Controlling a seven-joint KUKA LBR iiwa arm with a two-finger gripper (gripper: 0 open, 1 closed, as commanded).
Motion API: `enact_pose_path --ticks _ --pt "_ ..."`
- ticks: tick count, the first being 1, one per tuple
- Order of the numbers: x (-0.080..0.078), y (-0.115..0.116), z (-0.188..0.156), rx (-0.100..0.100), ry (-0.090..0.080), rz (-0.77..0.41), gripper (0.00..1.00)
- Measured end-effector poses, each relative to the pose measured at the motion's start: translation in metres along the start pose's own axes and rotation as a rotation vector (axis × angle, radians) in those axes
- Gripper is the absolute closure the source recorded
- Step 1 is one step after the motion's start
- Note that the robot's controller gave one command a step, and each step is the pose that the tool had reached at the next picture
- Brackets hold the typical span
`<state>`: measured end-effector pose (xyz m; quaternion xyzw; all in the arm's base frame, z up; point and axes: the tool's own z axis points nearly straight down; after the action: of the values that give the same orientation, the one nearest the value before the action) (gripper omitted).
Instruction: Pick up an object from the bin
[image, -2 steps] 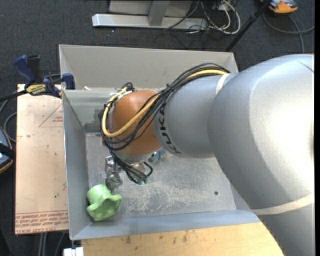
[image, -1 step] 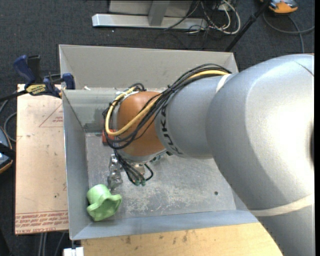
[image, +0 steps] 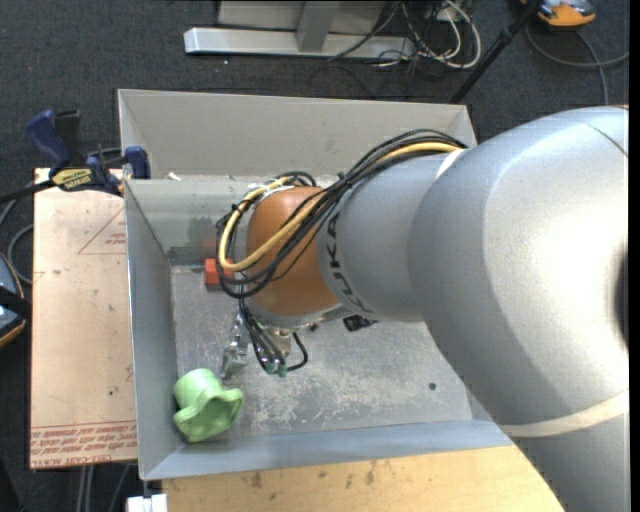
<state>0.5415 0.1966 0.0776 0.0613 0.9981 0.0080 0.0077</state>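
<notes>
The pick is not yet made. The hand (image: 243, 356) hangs low over the floor of the grey bin (image: 150, 340), under the arm's orange wrist cover (image: 285, 255), and nothing shows in it. Whether it is spread or pressed together I cannot tell, since the wrist and its cables hide most of it.

2 things lie in the bin. A pale green, lumpy thing (image: 206, 404) with a flared lip sits in the corner at the view's lower left, near the hand but apart from it. A small red thing (image: 211, 272) lies further back by the left wall, partly hidden by the wrist.

By my reading the whole grasp is left: settle over 1 of them — the green one looks nearest — then close and lift.
</notes>
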Motion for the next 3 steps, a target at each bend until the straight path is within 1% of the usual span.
enact_pose_path --ticks 1,2,3 --pt "-0.004 -0.014 0.0 0.001 0.003 0.181 1.0" --pt "-0.004 -0.015 0.0 0.001 0.003 0.18 0.0" --pt "0.038 -0.175 -0.074 0.021 0.014 0.049 0.0"
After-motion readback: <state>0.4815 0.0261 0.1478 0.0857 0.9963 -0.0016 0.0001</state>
